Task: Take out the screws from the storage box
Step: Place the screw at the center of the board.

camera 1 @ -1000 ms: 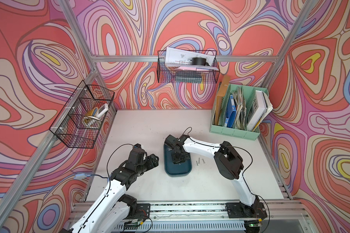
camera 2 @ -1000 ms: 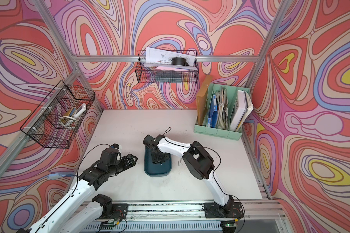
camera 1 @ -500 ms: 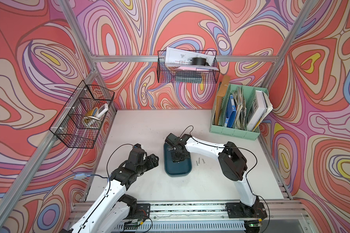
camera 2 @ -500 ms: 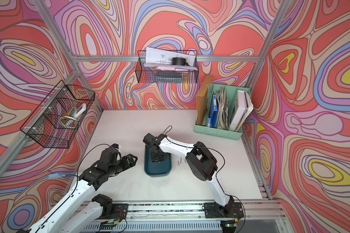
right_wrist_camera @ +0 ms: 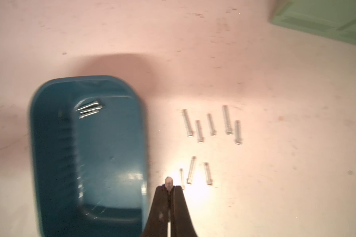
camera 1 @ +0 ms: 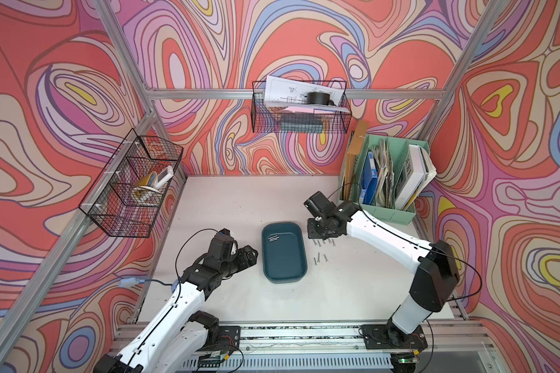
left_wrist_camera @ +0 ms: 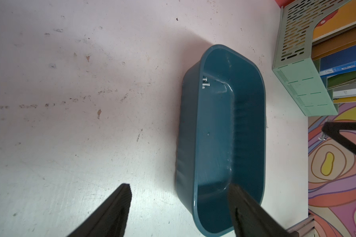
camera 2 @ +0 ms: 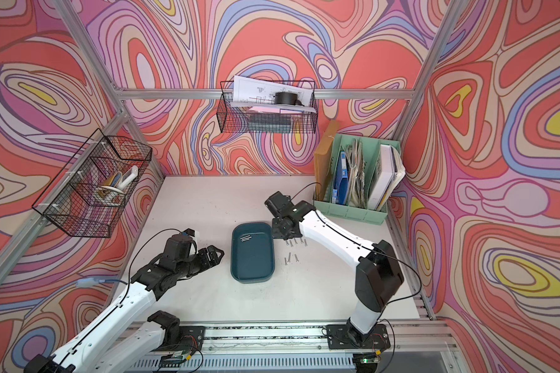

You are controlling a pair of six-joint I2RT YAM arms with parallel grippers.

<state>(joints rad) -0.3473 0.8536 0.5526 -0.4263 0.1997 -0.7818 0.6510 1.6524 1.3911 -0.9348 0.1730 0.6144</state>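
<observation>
The storage box [camera 1: 285, 261] [camera 2: 252, 261] is a shallow dark teal tray in mid-table. A few silver screws [camera 1: 274, 238] [right_wrist_camera: 89, 109] lie at its far end, and their heads show in the left wrist view [left_wrist_camera: 205, 82]. Several more screws [camera 1: 322, 243] [right_wrist_camera: 212, 125] lie on the table just right of the box [right_wrist_camera: 111, 153]. My right gripper [camera 1: 319, 234] [right_wrist_camera: 169, 185] hangs over the table beside the box's far right corner, shut on one screw whose threaded tip [right_wrist_camera: 169, 181] sticks out past the fingers. My left gripper [camera 1: 251, 255] [left_wrist_camera: 180, 188] stands open left of the box [left_wrist_camera: 214, 143], holding nothing.
A mint-green file organiser [camera 1: 388, 181] full of folders stands at the back right, close behind my right arm. Black wire baskets hang on the back wall [camera 1: 299, 109] and the left wall [camera 1: 133, 184]. An aluminium rail [camera 1: 288, 332] runs along the table's front edge.
My right gripper has moved right, from over the storage box's far end to above the table beside it, carrying a screw. The left arm has not moved.
</observation>
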